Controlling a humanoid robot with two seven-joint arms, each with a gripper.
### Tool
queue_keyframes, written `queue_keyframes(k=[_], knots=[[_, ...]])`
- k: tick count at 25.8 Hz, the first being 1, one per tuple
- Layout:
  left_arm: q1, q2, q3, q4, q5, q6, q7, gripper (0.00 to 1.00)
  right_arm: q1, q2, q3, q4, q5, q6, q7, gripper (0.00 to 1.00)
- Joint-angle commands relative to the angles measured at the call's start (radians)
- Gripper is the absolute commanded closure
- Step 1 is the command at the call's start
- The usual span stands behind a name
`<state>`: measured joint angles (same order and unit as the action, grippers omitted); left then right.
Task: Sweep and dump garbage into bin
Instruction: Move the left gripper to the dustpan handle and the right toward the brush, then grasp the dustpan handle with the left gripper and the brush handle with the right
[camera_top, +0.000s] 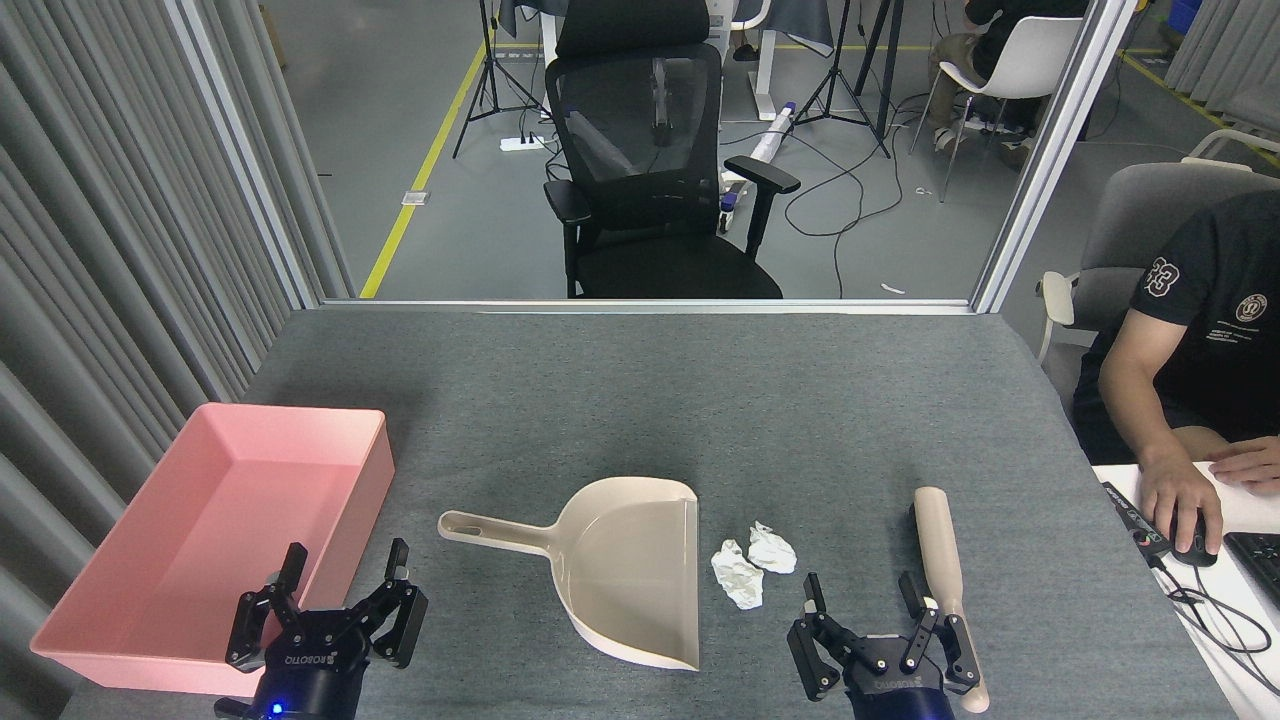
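Lying on the grey table (700, 400), two crumpled white paper wads (752, 563) sit touching each other just off the open right-hand edge of the beige dustpan (625, 570), whose long handle points left toward the pink bin (372, 480). That shallow pink tray stands at the table's left edge and holds nothing visible. At the near edge, the left tool (340, 590) hangs with its fingers spread apart, gripping nothing, over the near right corner of the bin. The right tool (865, 605) also has its fingers spread and is empty, just right of the paper wads; a beige brush handle (938, 550) lies on the table close beside its right finger, running away from the robot. A person's hand (1185, 505) rests on a computer mouse on a white desk at far right.
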<state>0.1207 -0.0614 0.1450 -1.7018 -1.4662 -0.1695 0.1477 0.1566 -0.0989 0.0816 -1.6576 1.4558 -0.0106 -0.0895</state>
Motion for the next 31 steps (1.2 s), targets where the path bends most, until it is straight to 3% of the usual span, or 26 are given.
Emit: queue_keyframes(k=[1, 7, 12, 14, 20, 26, 31], knots=[[-0.003, 0.002, 0.010, 0.008, 0.001, 0.012, 0.090, 0.01, 0.000, 0.016, 0.000, -0.001, 0.000, 0.001, 0.001, 0.02], [-0.016, -0.015, 0.004, 0.004, 0.073, 0.013, 0.115, 0.01, -0.006, 0.036, 0.000, -0.001, 0.001, 0.001, 0.001, 0.02], [-0.021, -0.015, -0.074, -0.006, 0.530, 0.015, 0.108, 0.01, 0.003, 0.024, -0.003, -0.050, -0.002, 0.008, 0.030, 0.02], [-0.019, -0.014, -0.078, -0.010, 0.627, 0.015, 0.107, 0.01, 0.009, 0.008, -0.005, -0.059, 0.000, 0.012, 0.056, 0.02], [-0.012, -0.012, -0.137, -0.007, 0.669, 0.013, 0.000, 0.01, 0.021, -0.045, -0.080, -0.074, -0.002, 0.017, 0.056, 0.02], [-0.016, -0.014, -0.208, -0.001, 0.932, 0.008, -0.092, 0.01, 0.072, -0.041, -0.195, -0.085, -0.005, -0.098, 0.017, 0.02], [-0.021, -0.015, -0.205, 0.051, 0.951, 0.007, -0.085, 0.01, 0.112, -0.033, -0.244, -0.094, -0.005, -0.138, -0.004, 0.02]])
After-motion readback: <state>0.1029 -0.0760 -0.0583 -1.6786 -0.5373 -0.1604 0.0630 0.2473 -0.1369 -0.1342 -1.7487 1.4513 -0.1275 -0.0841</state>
